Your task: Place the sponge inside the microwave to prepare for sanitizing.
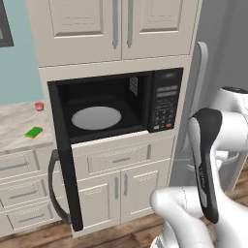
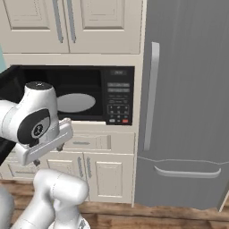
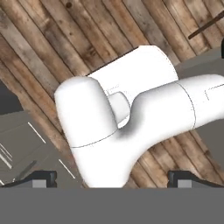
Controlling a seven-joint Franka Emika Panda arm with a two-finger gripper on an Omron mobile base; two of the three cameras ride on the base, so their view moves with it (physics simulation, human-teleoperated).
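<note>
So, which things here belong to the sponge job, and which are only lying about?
For the job:
- sponge, on the counter
- microwave, door open
- gripper, open, empty

Just lying about:
- red cup
- fridge
- cabinets

From behind my right side, my white arm (image 2: 36, 120) folds up at the lower left, its dark-jointed wrist sitting in front of the open microwave (image 2: 89, 96). The black door (image 2: 9, 76) swings out to the left, partly behind my wrist. Inside the dark cavity lies the white round turntable (image 2: 77, 102). The button panel (image 2: 118, 100) sits at the microwave's right end, a red key low on it. Cream cabinets (image 2: 71, 22) hang above, and a drawer (image 2: 91, 142) and cupboard doors (image 2: 103, 176) sit below. The tall grey fridge (image 2: 188, 103) stands just beside the microwave on the right, above the wooden floor (image 2: 147, 217).
</note>
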